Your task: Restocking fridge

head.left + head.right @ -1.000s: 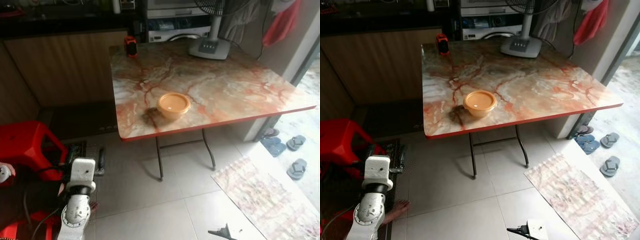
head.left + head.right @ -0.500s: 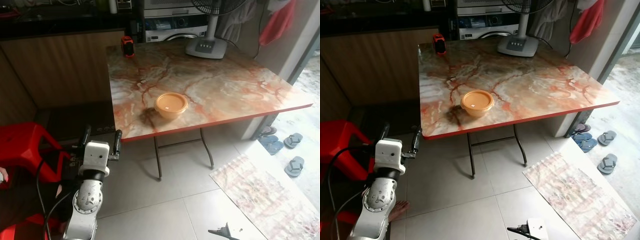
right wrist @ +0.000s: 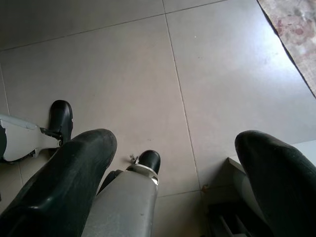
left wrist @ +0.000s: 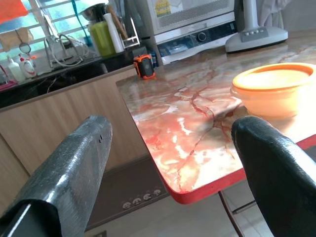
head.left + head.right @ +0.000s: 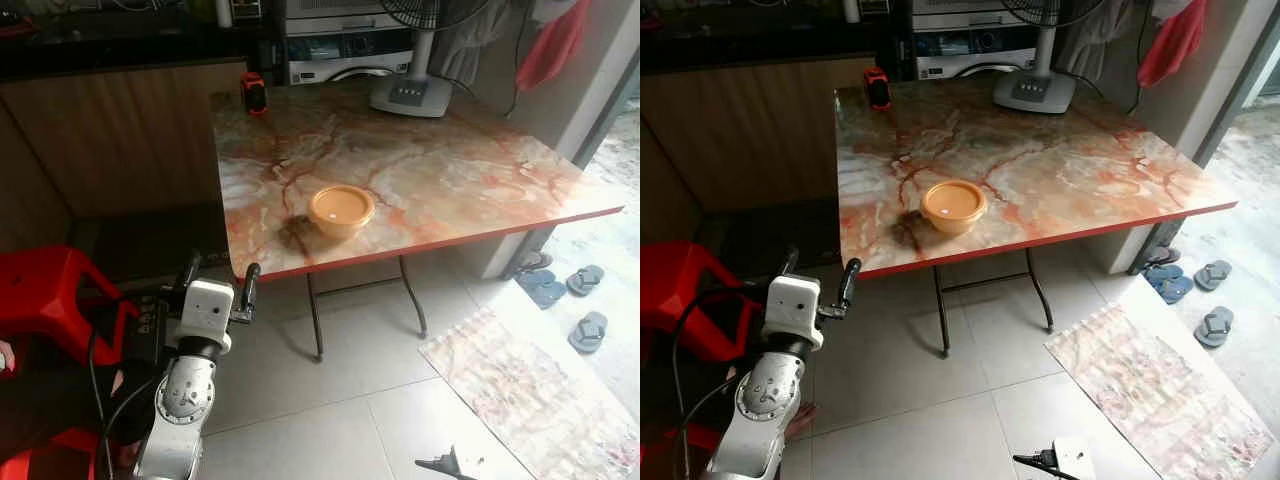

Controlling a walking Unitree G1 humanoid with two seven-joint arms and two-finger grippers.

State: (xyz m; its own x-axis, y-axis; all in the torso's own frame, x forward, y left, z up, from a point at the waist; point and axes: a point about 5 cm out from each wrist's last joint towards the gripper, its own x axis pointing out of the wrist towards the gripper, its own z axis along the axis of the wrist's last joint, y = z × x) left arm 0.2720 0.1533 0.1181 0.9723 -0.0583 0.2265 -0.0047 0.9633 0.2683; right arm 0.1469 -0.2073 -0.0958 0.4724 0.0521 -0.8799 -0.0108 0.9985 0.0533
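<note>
An orange lidded bowl [image 5: 341,209] sits near the front left of a marble-patterned table [image 5: 450,170] with a red edge. My left gripper [image 5: 222,272] is raised in front of the table's front left corner, above the tabletop's height and short of it. It is open and empty. In the left wrist view its fingers [image 4: 74,163] frame the table corner, with the bowl [image 4: 276,89] ahead beside one finger. My right gripper [image 3: 175,143] hangs low, open over the tiled floor [image 3: 123,74], holding nothing.
A red plastic stool [image 5: 50,290] stands at my left. On the table's far side are a fan base [image 5: 412,95] and a red-black tape measure [image 5: 254,92]. A wooden counter [image 5: 120,130] is behind at left. A rug [image 5: 530,390] and slippers [image 5: 585,300] lie at right.
My left arm has risen and reached forward to the table's front left corner, and its open fingers have come into sight. The bowl has not moved.
</note>
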